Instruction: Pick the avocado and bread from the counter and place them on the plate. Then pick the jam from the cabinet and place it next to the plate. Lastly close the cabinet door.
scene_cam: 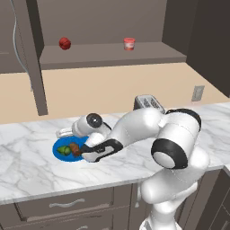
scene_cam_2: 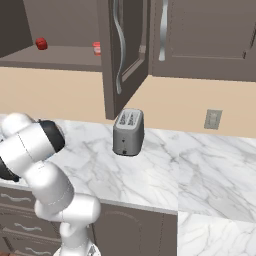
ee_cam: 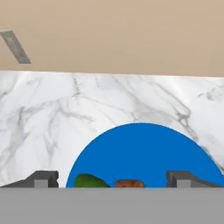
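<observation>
Hand view: the gripper (ee_cam: 112, 178) stood with its jaws wide apart and gripped nothing, one dark fingertip at either side of the blue plate (ee_cam: 144, 148).
Bread: the brown bread (ee_cam: 129, 183) lay on the plate, low between the two fingertips and touching neither; it looked released.
Avocado: the green avocado (ee_cam: 89, 181) lay on the plate just beside the bread, nearer one fingertip, apart from it.
Left base view: the gripper (scene_cam: 85, 152) hovered at the plate's (scene_cam: 58, 144) far edge, with the avocado (scene_cam: 65, 150) and bread (scene_cam: 75, 149) side by side on the disc, on the counter (scene_cam: 31, 166).
Step in hand: judged to be clearing off after setting down the bread; best done by lifting straight up with the jaws wide, so neither item is nudged off the plate.
Next target: the jam (scene_cam: 129, 43) sat on the cabinet (scene_cam: 108, 54) shelf, well apart from the red ball (scene_cam: 64, 43).
Cabinet door: the cabinet door (scene_cam_2: 122, 55) stood open.
Risk: a sideways exit could sweep the bread.
</observation>
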Motion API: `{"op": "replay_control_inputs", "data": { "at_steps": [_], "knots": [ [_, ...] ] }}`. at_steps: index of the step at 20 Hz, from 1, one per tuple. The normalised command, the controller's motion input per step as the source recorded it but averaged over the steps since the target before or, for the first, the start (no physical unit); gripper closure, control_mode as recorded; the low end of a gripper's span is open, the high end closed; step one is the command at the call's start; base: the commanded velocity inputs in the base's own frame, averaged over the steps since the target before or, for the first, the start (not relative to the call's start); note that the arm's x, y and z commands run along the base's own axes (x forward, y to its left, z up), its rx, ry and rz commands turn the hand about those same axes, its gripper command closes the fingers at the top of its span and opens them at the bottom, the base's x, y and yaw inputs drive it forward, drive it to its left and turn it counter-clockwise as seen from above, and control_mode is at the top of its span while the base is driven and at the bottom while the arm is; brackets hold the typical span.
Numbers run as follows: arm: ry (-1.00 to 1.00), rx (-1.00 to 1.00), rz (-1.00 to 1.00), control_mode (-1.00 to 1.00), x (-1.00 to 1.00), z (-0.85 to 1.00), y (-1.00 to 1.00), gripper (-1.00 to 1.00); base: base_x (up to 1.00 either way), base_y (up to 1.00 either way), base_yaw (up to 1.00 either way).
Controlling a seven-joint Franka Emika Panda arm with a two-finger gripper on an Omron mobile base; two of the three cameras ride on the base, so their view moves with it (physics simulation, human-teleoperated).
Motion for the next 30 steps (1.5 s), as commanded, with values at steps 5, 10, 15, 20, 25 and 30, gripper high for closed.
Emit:
{"op": "replay_control_inputs", "data": {
  "at_steps": [5,10,15,20,25,30],
  "knots": [
    [-0.02,0.0,-0.01,-1.0,-0.91,0.73,-0.34,-1.0,0.0,0.0,0.0],
    [-0.09,-0.04,0.0,-1.0,-0.87,1.0,-0.51,-1.0,0.0,0.0,0.0],
    [-0.11,-0.08,-0.05,-1.0,-0.45,1.0,-0.52,-1.0,0.0,0.0,0.0],
    [-0.01,-0.16,-0.11,-1.0,-0.4,1.0,-0.32,-1.0,0.0,0.0,0.0],
    [0.05,-0.18,-0.22,-1.0,-0.54,1.0,-0.38,-1.0,0.0,0.0,0.0],
    [0.13,-0.11,-0.28,-1.0,-0.55,0.99,-0.46,-1.0,0.0,0.0,0.0]
  ]
}}
